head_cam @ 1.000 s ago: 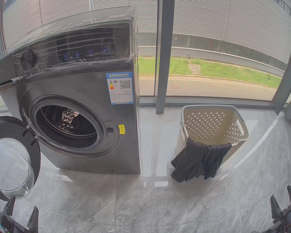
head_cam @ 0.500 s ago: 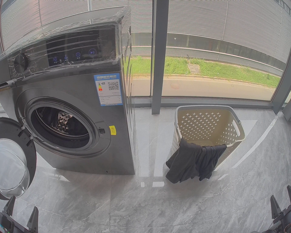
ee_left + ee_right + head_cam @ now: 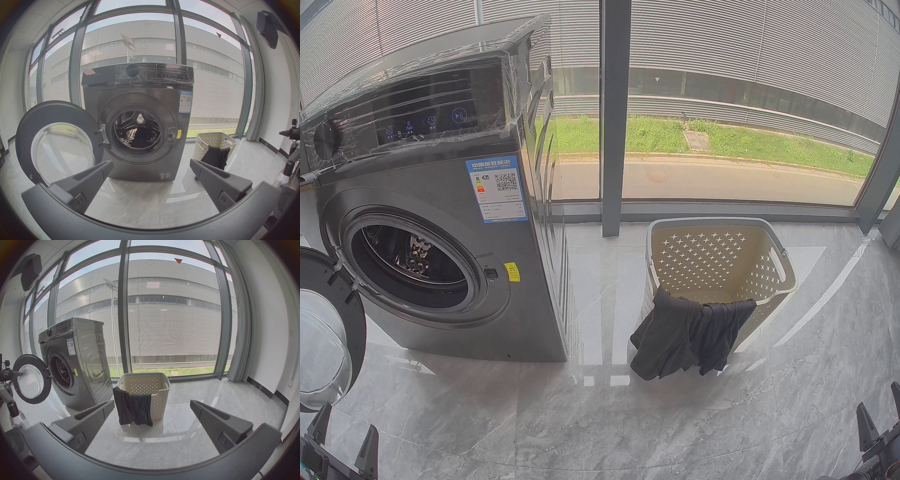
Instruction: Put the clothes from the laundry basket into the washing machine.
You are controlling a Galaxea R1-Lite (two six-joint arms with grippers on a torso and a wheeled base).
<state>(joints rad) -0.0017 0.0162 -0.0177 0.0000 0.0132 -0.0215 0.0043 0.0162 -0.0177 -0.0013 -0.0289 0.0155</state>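
Clothes (image 3: 684, 337) well beyond right pincer (image 3: 877, 396)

Grey washing machine (image 3: 444, 250); cream star-perforated laundry basket (image 3: 717, 259), black clothes (image 3: 687, 334)

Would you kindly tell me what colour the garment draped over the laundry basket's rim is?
The garment is plain black, seen best in the head view.

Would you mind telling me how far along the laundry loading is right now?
Done: the washing machine has its door swung open, so the drum is reachable. In hand: nothing; the left gripper and right gripper are both open and empty. Left: the dark garment draped over the front rim of the laundry basket has to be picked up and put in the drum.
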